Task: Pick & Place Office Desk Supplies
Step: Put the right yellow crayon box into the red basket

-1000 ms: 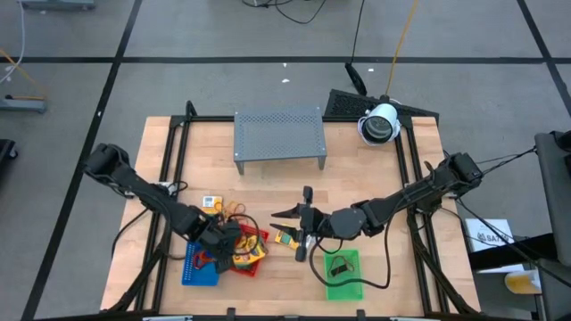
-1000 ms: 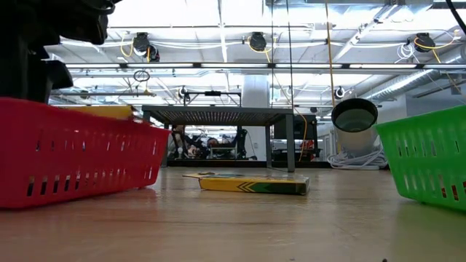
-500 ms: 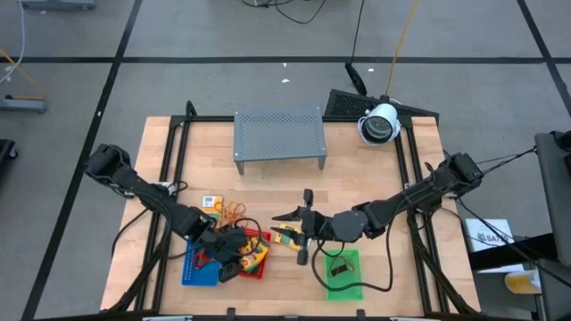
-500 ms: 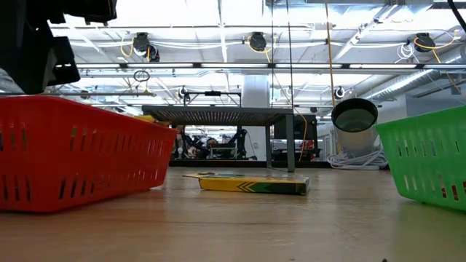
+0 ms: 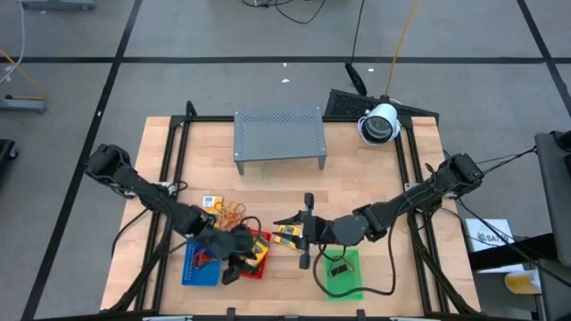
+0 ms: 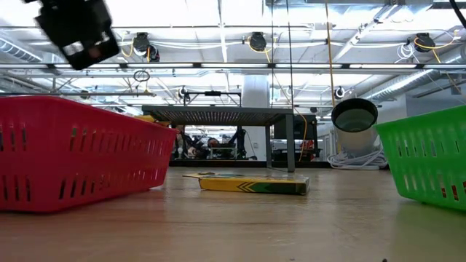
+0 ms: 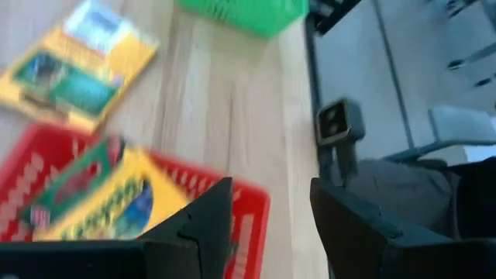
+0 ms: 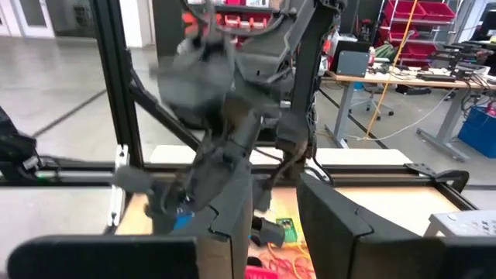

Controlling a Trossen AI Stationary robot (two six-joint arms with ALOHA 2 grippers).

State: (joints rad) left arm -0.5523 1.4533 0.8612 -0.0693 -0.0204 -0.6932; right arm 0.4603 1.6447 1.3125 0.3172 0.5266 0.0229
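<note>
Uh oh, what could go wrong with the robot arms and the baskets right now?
The left gripper hangs open over the red tray, which already holds a yellow packet; swinging low, it might bump the rim and shove the tray. Another yellow packet lies on the table right under the right gripper, so it could get knocked toward the green tray.

Robot body, two arms.

Left arm: dark, near-black links with rounded, bulkier joint housings. Left hand: two flat, dark matte fingers with angular, chamfered edges.

Right arm: same dark finish and jointed build; thin black cable trailing from its forward link. Right hand: two dark fingers tapering to narrow tips.

No markings or screws legible on either arm.
</note>
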